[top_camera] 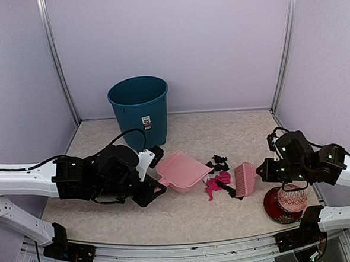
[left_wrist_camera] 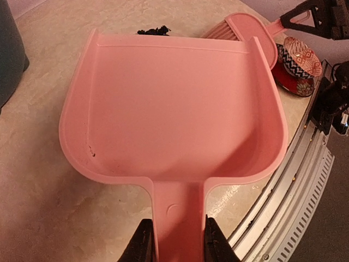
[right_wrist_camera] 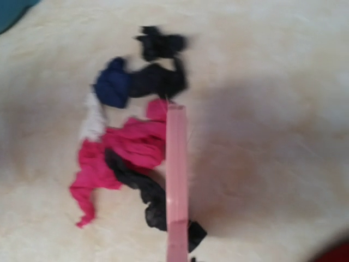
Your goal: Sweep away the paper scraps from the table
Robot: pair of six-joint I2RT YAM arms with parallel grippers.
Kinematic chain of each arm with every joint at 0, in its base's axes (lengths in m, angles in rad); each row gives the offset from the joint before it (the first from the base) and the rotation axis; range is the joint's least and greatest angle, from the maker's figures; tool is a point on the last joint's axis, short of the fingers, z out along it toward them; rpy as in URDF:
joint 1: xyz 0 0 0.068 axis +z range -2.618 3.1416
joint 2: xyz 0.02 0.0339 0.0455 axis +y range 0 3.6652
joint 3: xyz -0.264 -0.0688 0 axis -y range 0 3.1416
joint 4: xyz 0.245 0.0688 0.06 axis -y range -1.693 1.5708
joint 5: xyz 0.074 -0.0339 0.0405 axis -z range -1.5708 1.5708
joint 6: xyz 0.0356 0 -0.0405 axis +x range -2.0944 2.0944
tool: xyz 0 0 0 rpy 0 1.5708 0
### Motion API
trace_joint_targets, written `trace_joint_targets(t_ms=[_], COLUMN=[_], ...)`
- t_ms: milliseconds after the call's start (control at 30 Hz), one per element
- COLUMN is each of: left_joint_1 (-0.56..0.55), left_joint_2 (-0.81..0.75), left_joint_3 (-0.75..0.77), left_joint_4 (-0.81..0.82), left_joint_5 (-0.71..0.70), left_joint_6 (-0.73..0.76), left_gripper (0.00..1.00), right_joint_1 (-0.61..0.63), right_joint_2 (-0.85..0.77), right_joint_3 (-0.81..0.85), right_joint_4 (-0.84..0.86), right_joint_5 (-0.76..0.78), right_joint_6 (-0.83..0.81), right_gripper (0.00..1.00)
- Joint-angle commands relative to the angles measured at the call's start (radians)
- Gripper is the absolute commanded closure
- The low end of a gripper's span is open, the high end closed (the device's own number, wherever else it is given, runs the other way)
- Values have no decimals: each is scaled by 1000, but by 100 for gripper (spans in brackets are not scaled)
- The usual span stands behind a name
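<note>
1. Pale lilac walls [top_camera: 169, 42] box the wide beige marbled table [top_camera: 223, 134] on 3 sides, and a metal front edge [top_camera: 188, 244] runs along the near side.
2. A round teal plastic bin [top_camera: 139, 109] stands at the back left, close to the rear wall.
3. The left gripper [left_wrist_camera: 177, 237] is clamped on the handle of the flat pink plastic dustpan [top_camera: 182, 170], whose open lip faces right.
4. The wrinkly magenta, black and navy paper scraps [top_camera: 218, 177] lie in 1 loose cluster on the table, between that lip and the brush. A black one lies by the brush.
5. The right gripper [top_camera: 262, 172] is closed on the handle of the small pink plastic brush [top_camera: 245, 179], whose head touches the cluster's right side.
6. Bare tabletop shows behind the cluster up to the rear wall, and in front towards the metal edge.
7. A red patterned bowl [top_camera: 292, 198] sits in a red dish [top_camera: 270, 207] near the right front corner, beside the right arm.
</note>
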Motion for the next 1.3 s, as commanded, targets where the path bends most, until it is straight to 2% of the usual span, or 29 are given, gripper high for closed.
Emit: trace_joint_targets(t_ms=[0,300,500,867,1267], left_joint_1=[-34,-86,-100,-133,-152], left_joint_2=[28,85,104,111,167], left_joint_3=[-27,-41,-49,-69,-54], left_joint_4=[21,27,3,-63,-94], left_joint_5=[17,9,10,-15,-39], left_joint_6=[-11,-37,-47,-102,-122], left_gripper=[100,100,100,100,100], right_joint_1=[-10,-26,-52,-132,-199], right_joint_2=[-29,19,41,151,387], right_joint_3=[43,61,80,140,180], right_joint_4=[-79,-45,16,266,503], right_joint_5=[80,123,133,133,37], right_joint_6=[54,17,-63,-409,-764], right_gripper=[100,100,100,100,100])
